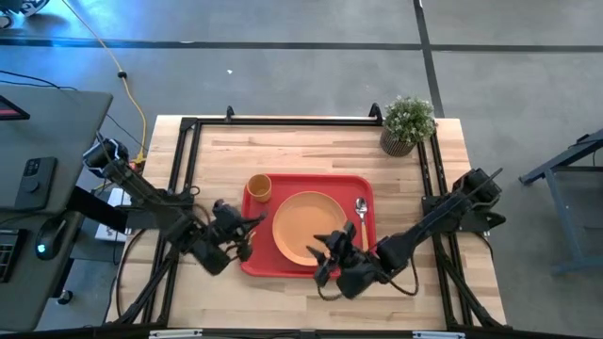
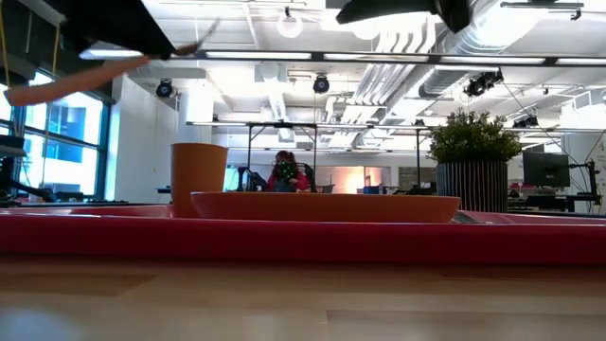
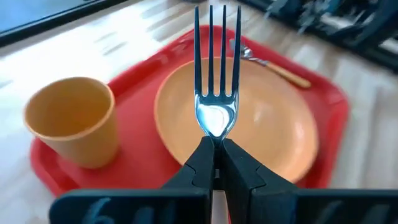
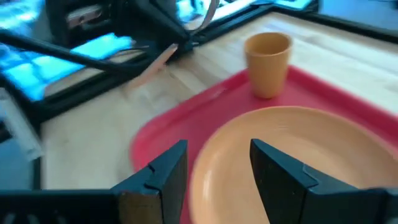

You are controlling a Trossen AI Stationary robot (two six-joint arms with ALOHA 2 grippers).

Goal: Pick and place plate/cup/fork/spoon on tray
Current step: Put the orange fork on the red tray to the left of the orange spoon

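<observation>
The red tray (image 1: pixel 254 262) lies on the wooden table. On it stand the orange plate (image 1: pixel 306 224) in the middle, the cup (image 1: pixel 259 187) at its far left corner, and the spoon (image 1: pixel 361 215) along its right side. My left gripper (image 1: pixel 247 229) is at the tray's left edge, shut on the fork (image 3: pixel 216 74), which is held above the tray. My right gripper (image 4: pixel 214 168) is open and empty above the plate's near rim (image 4: pixel 249 186). It also shows in the high view (image 1: pixel 327 249). My left gripper pinches the fork's neck (image 3: pixel 215 135), just behind the tines, between its two fingers (image 3: pixel 199 163). The fork runs along the fingers, and its tines stick out ahead of them toward the plate. The fork is lifted clear and slants in the low view (image 2: pixel 114 68).
A potted plant (image 1: pixel 407 124) stands at the table's far right corner. A black frame (image 1: pixel 283 122) runs around the table's edges. Bare wood lies in front of the tray and on either side of it.
</observation>
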